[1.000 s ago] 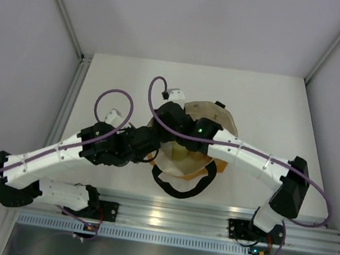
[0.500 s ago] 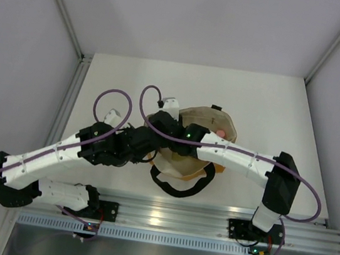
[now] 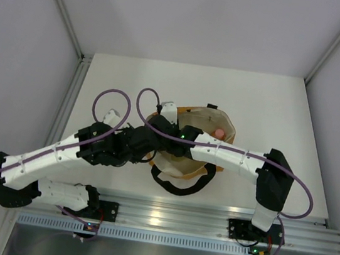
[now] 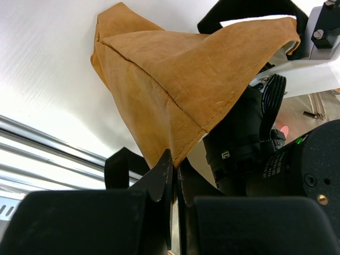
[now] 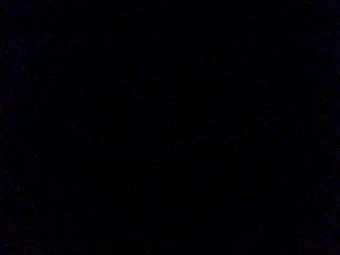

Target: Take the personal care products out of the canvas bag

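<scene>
Bottles are what we want out, and only one shows itself: a pink cap [image 3: 218,132] against the cream lining on the right side of the bag [image 3: 204,116], which sits open on the surface [image 3: 275,98] in front of both arms. Any other bottles are hidden by the cloth or by the right arm [image 3: 229,156], which reaches in at the bag's left side. The right gripper is buried inside, and its wrist view is fully black, so we cannot tell what it seems to be clamped on. The left gripper [image 4: 173,172] is pinched together on the tan rim at a seam corner, holding that wall up like a tent. We judge the blind reach to be the main hazard: with nothing to see in there, the right gripper could have closed on lining instead of a bottle, and lifting would then drag the whole bag. The left hold takes only a thin bite of cloth, so a tug from inside could pull the rim free and let the mouth fall shut over the arm. The black handle [image 3: 177,187] looped at the near side might also snag a wrist on the way out.
</scene>
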Robot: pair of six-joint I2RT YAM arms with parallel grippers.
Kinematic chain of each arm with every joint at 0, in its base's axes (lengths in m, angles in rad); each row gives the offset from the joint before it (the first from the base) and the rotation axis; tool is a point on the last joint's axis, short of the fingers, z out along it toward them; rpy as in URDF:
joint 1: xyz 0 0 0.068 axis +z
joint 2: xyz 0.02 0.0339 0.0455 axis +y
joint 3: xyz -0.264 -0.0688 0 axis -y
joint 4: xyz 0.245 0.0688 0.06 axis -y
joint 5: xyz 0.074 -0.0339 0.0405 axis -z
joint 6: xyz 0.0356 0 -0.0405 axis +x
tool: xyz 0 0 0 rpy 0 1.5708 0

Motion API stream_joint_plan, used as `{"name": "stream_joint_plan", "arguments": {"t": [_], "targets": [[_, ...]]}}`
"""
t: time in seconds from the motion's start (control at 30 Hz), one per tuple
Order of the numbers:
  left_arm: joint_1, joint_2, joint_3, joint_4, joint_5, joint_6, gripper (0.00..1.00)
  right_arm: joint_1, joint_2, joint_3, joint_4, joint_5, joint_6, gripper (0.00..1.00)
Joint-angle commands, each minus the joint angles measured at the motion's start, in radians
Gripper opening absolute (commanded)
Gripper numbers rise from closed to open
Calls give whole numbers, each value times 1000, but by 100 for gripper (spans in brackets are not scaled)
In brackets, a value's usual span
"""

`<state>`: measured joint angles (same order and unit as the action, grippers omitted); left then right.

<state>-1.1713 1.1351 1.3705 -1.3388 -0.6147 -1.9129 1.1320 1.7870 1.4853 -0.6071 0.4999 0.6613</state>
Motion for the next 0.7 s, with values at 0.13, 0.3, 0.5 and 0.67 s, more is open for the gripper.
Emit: {"name": "stream_joint_plan", "arguments": {"t": [0.13, 0.3, 0.5, 0.67], "targets": [[-7, -20, -2, -166, 21, -5, 0, 22, -11, 13, 35, 26, 14, 29], [-7, -17, -8, -166, 24, -1, 0, 22, -57, 47, 29, 51, 6, 1], [-7, -17, -14, -166, 23, -1, 0, 20, -93, 116, 1, 58, -18, 0], [-7, -15, -16, -166, 26, -1, 0, 22, -126, 187, -29, 69, -49, 0]]}}
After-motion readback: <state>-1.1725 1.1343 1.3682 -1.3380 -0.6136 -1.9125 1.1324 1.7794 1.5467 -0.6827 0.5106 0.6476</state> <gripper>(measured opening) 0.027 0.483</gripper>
